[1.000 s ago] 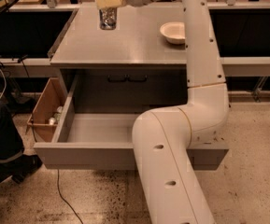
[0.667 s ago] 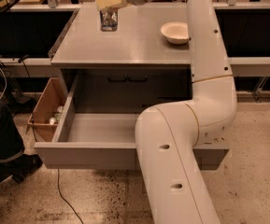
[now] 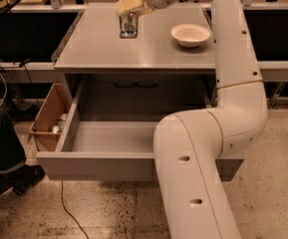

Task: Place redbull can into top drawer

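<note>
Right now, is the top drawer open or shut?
Open: the top drawer is pulled out, its inner floor visible. The gripper holds the redbull can above the cabinet top.

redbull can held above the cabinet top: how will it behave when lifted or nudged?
Likely tippy: the redbull can is held upright, tall and slim, above the smooth grey cabinet top. Its shiny metal wall probably slips easily, and it would roll if toppled. The end effector is closed around it.
</note>
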You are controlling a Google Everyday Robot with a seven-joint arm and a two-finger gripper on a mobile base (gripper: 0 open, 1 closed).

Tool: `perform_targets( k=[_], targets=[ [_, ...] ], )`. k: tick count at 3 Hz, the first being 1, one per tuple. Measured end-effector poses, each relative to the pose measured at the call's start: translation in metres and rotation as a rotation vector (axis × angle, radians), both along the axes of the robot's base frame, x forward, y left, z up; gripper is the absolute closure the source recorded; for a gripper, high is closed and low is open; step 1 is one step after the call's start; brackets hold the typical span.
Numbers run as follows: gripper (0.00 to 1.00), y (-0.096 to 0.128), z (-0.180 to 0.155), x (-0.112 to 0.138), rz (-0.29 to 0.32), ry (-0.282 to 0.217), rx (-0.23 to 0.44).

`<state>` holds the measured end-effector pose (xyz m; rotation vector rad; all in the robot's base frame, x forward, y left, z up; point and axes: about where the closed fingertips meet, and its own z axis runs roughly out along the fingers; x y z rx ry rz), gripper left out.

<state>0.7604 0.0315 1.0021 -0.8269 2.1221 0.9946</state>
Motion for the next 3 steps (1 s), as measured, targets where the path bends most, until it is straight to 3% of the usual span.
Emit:
perform_targets(
  k=[1, 2, 3],
  targets=[
    [1.00, -0.014, -0.016, 0.000, -0.049, 0.082, -0.004],
    [1.00, -0.012, -0.016, 0.002, -0.050, 0.080, 0.001],
    [1.00, -0.005, -0.038, -0.016, -0.022, 0.216, -0.071]
  ],
)
